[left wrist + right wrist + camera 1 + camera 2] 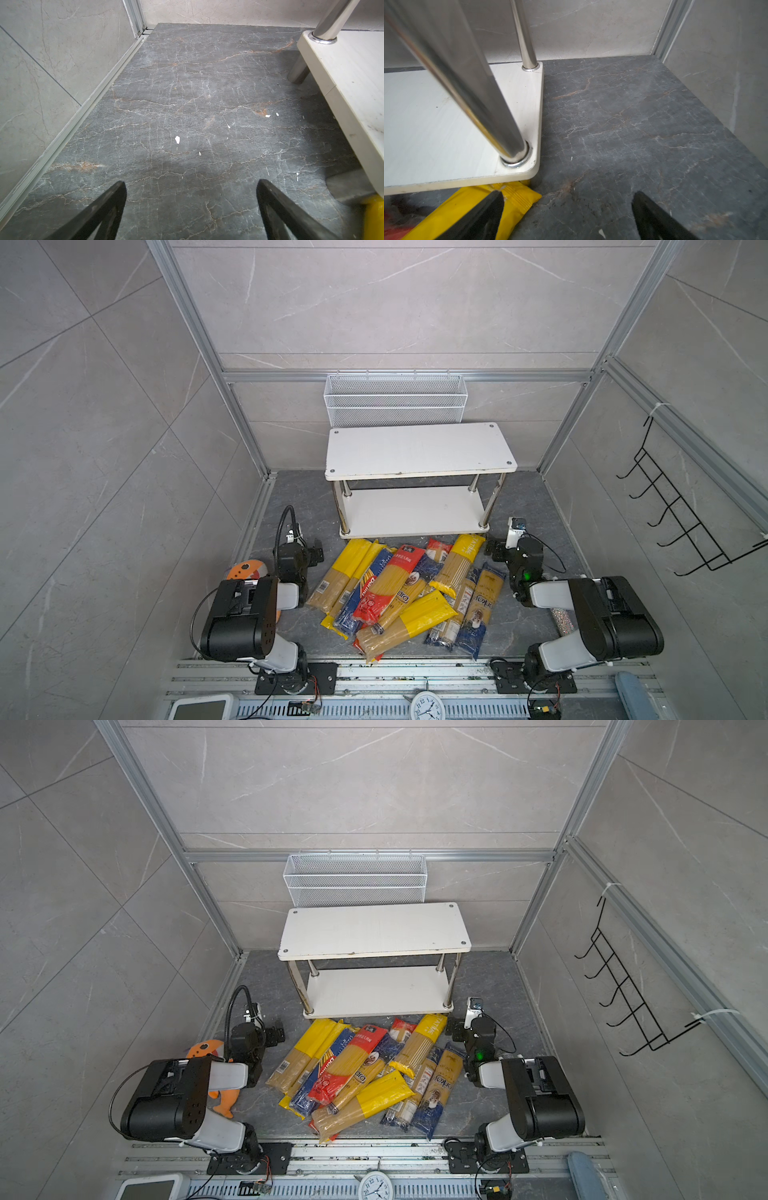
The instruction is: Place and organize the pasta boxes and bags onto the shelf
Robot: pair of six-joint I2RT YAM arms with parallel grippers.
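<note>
Far as I could tell, the job hadn't really got going here. The whole heap of pasta packets lay criss-crossed on the dark floor mat between the two arms. Nearest the front rail were a couple of blue-ended ones and a long yellow-banded one.

A bit further back, the left gripper sat off the pile's far-left corner, jaws spread wide, nothing in them, just bare mat below. Same story for the right gripper at the far-right corner: wide apart and empty. One finger hung over the tip of a yellow-ended packet that lay right against the lower board's front edge.

Behind that, both boards of the shelf were bare.

My guess for the next move: go for a packet lying on top, like the red one, pinch it across its narrow width, lift it clear, then turn it lengthwise along a board.

Room-wise, the chrome legs pinched the way into the lower tier, so the top board looked easier, being open from above. The white wire basket hung just behind it, though. There was bare mat on both sides of the shelf, the orange plush toy sat beside the left arm, and the black hook rack was well away on the wall.
</note>
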